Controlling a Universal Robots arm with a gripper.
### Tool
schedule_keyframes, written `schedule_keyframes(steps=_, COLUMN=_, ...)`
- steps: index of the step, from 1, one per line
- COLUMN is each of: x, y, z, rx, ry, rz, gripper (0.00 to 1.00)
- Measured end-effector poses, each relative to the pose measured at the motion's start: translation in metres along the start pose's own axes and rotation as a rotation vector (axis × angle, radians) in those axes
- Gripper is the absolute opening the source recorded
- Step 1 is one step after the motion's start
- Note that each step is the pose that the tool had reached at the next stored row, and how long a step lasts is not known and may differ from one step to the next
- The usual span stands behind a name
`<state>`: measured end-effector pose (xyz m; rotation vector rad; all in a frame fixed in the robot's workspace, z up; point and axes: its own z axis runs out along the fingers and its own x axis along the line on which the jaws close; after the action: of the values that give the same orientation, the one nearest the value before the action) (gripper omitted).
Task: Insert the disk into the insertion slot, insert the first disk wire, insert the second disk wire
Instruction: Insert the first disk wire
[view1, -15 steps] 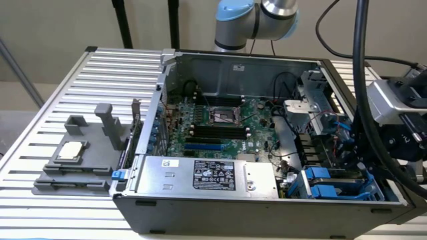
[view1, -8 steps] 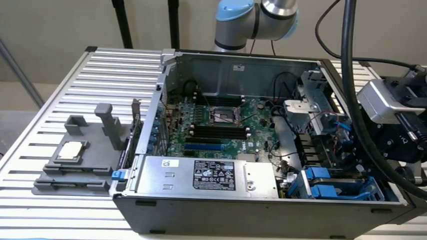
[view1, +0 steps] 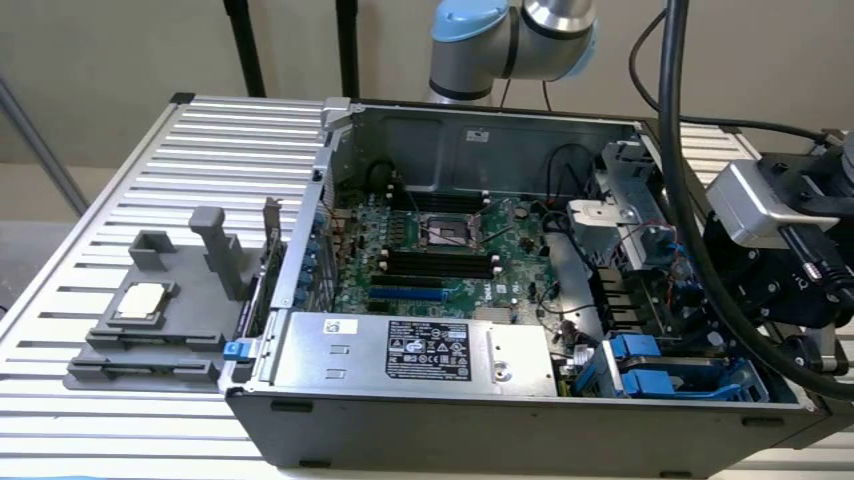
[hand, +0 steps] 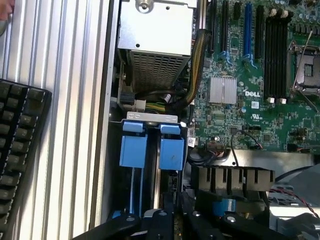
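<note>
The insertion slot (hand: 134, 150) lies open from above, hemmed by the power supply (hand: 155, 45) and cables (hand: 192, 70).

Behind case wall (view1: 534, 425), insertion slot (view1: 654, 372) part hidden; keyboard (hand: 20, 150) cut off at edge; arm (view1: 514, 40) cropped at top.

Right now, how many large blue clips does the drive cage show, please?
2, side by side: one blue clip nearer the ribbed table, the other clip nearer the motherboard. Others may be hidden.
</note>
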<state>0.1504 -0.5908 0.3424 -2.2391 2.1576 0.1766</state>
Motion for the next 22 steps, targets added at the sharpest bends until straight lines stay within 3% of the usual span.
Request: schedule_keyframes(steps=22, x=0.0002, y=-0.0028, z=0.0036, rx=0.0047, ry=-0.0012, rz=0.047, gripper=0.16)
